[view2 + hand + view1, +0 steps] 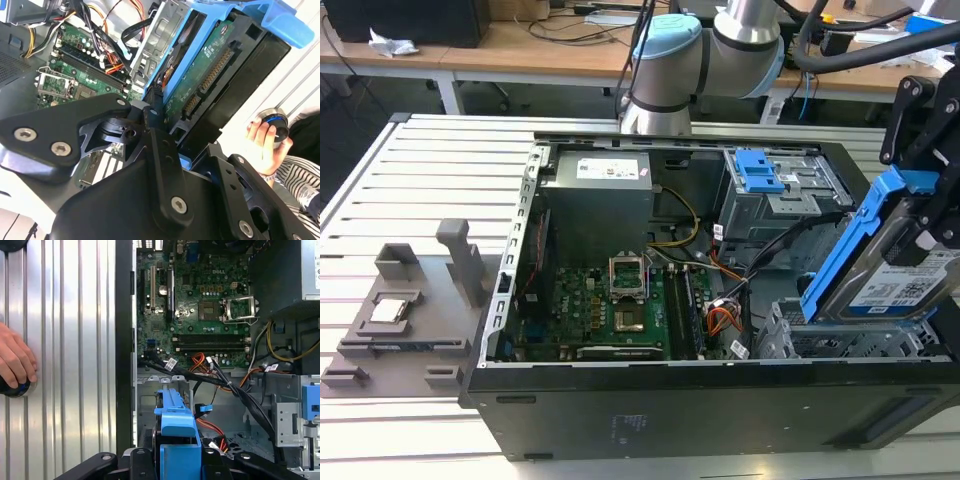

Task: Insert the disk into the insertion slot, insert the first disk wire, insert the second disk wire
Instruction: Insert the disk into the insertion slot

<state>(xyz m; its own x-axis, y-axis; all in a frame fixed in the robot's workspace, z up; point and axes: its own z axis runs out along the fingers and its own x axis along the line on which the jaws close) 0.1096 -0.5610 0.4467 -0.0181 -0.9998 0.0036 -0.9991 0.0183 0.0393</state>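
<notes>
Exterior view: an open computer case (620, 400) lies on a slatted metal worktop (420, 180), with the arm (670, 60) reaching over its far wall. At the exterior view's right the gripper (932, 210) holds the disk (895, 285) by its upper end, the fingers (152, 117) closed on the blue carrier. The disk is tilted, label outward. Its lower end hangs over the insertion slot (840, 342) in the case's near corner and is seemingly not yet inside it, though contact cannot be judged. The taller bay unit (775, 205) with a blue latch (760, 170) stands behind the slot. The motherboard (620, 300) lies on the case floor beside the power supply (595, 200). In the second wrist view the disk's green circuit side faces the camera. In the first wrist view a person's hand (15, 360) rests on a round dark object (17, 387) on the worktop outside the case, and loose wires (220, 382) run between the motherboard and the slot.
</notes>
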